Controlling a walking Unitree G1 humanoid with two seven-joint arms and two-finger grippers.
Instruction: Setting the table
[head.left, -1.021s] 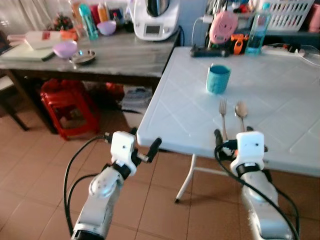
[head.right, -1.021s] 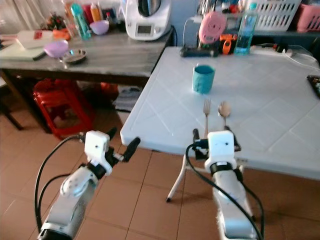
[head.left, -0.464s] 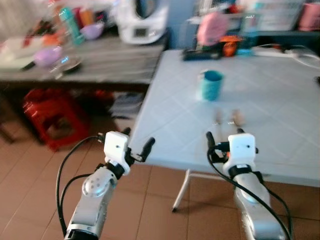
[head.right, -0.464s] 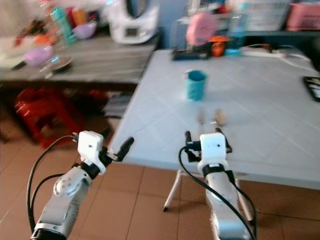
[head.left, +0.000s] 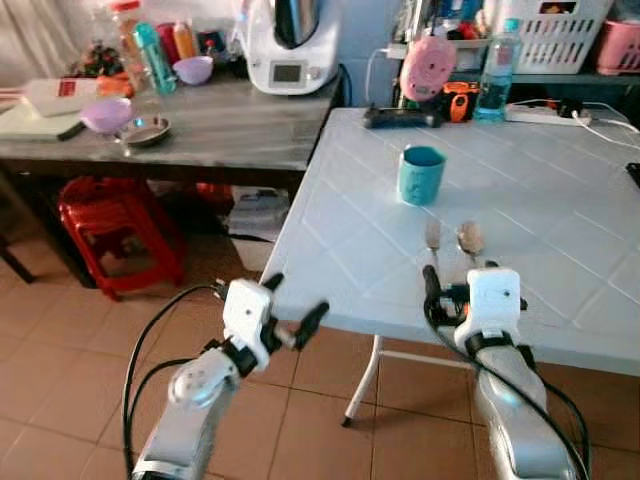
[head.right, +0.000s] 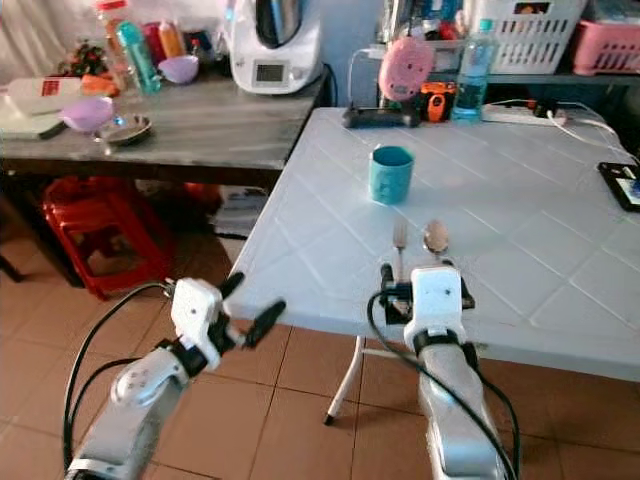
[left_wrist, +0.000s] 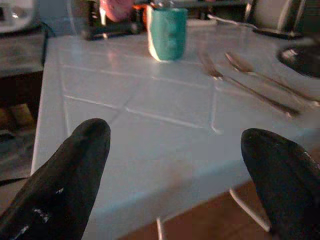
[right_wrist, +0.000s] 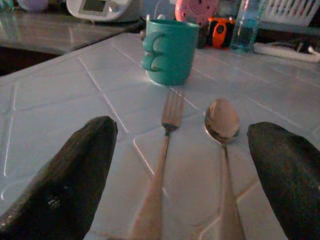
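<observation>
A white tiled table stands before the robot. On it a teal mug sits toward twelve o'clock, and just nearer the robot a fork and a spoon lie side by side, the fork at nine o'clock of the spoon, close but apart, both with their heads pointing toward the mug.

The right tool hovers at the near edge of the table at six o'clock of the cutlery, its two black fingers spread wide with the fork and spoon handles running between them; they grip nothing. The left tool is held off the table's near left corner over the brown tiled floor, its fingers likewise spread and empty, aimed across the tabletop toward the mug.

At the far edge of the table stand a pink round gadget, a clear water bottle and a white power strip. At ten o'clock a grey side table carries a white kitchen machine, a purple bowl and a small metal dish, with a red stool beneath it.
</observation>
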